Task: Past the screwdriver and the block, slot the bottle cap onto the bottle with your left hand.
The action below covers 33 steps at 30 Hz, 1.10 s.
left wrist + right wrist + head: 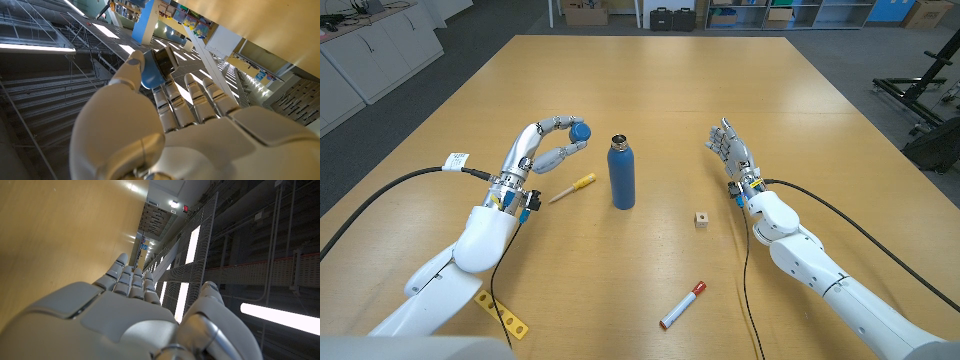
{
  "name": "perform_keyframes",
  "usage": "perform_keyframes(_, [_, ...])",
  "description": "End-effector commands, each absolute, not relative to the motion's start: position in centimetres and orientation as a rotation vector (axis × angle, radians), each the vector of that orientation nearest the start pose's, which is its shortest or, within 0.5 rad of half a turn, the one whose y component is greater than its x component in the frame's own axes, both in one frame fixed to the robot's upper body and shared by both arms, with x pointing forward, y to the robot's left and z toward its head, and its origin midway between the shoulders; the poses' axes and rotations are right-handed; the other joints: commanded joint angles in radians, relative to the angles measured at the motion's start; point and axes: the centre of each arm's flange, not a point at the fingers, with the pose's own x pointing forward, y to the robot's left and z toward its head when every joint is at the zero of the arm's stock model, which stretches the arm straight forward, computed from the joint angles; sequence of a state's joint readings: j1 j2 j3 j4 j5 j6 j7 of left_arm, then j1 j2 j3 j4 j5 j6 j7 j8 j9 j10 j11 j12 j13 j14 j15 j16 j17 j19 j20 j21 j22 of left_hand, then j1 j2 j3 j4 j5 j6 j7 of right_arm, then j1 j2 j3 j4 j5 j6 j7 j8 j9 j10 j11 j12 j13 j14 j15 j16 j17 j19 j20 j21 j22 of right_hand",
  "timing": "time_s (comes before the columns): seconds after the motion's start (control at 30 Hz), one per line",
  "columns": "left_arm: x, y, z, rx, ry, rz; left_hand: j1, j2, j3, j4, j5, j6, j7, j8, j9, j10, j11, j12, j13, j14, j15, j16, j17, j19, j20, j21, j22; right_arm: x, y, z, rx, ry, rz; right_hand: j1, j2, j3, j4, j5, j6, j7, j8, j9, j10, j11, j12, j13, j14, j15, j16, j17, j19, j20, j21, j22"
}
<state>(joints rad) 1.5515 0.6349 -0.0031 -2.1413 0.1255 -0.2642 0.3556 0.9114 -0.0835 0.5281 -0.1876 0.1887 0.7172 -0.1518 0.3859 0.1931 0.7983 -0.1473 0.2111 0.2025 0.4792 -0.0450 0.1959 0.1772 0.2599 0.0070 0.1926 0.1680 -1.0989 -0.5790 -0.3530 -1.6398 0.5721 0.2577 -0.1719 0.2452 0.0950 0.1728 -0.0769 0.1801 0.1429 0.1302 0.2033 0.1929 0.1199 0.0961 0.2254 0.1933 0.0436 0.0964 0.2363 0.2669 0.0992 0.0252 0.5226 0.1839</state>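
Left hand pinches blue bottle cap, raised just beside open-necked blue bottle. Risk: thin pinch slips, or knuckles tip bottle. Right hand spread, idle.

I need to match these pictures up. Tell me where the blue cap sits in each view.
Head view: the cap is pinched at the left hand's fingertips, left of the bottle's open mouth, above the screwdriver.
Left wrist view: the cap sits between thumb and fingers, near the picture's middle.
Right wrist view: the cap is not in it.
Shared landmark: the left hand itself, holding the cap.
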Motion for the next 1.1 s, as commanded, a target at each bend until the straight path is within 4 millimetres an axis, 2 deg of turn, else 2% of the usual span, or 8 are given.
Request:
perform_keyframes(0.03, [42.7, 27.9, -3.3, 0.484, -0.969, 0.063, -0.012, 0.021, 0.031, 0.024, 0.005, 0.08, -0.059, 0.004, 0.005, 0.092, -0.074, 0.006, 0.006, 0.014, -0.165, 0.001, 0.003, 0.01, -0.004, 0.0, 0.002, 58.7, -26.0, -7.3, 0.021, -0.586, 0.17, 0.004, 0.01, 0.0, -0.005, -0.002, 0.007, 0.005, -0.001, 0.004, 0.008, -0.004, -0.002, 0.003, 0.005, 0.004, 0.0, 0.004, 0.003, 0.001, -0.006, 0.001])
perform_keyframes(0.53, [44.2, 27.8, -1.9, 0.333, -0.883, -0.127, -0.034, 0.021, 0.03, 0.031, 0.005, 0.093, -0.059, 0.004, 0.006, 0.107, -0.073, 0.006, 0.007, 0.023, -0.162, 0.002, 0.004, 0.008, -0.002, -0.002, 0.002, 58.7, -25.9, -7.3, 0.018, -0.583, 0.171, 0.004, 0.01, 0.0, -0.005, -0.002, 0.006, 0.005, -0.001, 0.004, 0.007, -0.003, -0.003, 0.003, 0.005, 0.004, 0.0, 0.005, 0.003, 0.0, -0.009, 0.002])
perform_keyframes(0.8, [44.8, 27.5, -0.6, 0.342, -0.849, -0.16, -0.045, 0.021, 0.03, 0.033, 0.006, 0.101, -0.058, 0.004, 0.006, 0.115, -0.072, 0.006, 0.007, 0.025, -0.164, 0.002, 0.004, 0.008, 0.0, -0.003, 0.003, 58.7, -26.0, -7.6, 0.021, -0.582, 0.168, 0.004, 0.01, 0.0, -0.005, -0.002, 0.006, 0.005, -0.001, 0.004, 0.006, -0.005, -0.003, 0.003, 0.004, 0.004, -0.001, 0.005, 0.005, 0.0, -0.01, 0.002])
perform_keyframes(1.1, [46.4, 26.1, 0.4, 0.36, -0.811, -0.24, -0.057, 0.022, 0.03, 0.035, 0.007, 0.112, -0.058, 0.004, 0.006, 0.124, -0.072, 0.006, 0.008, 0.03, -0.163, 0.002, 0.003, 0.008, 0.003, -0.003, 0.003, 58.6, -26.1, -7.7, 0.025, -0.584, 0.166, 0.004, 0.01, 0.0, -0.005, -0.002, 0.006, 0.005, -0.002, 0.004, 0.007, -0.005, -0.003, 0.003, 0.005, 0.003, 0.0, 0.005, 0.006, 0.001, -0.011, 0.002])
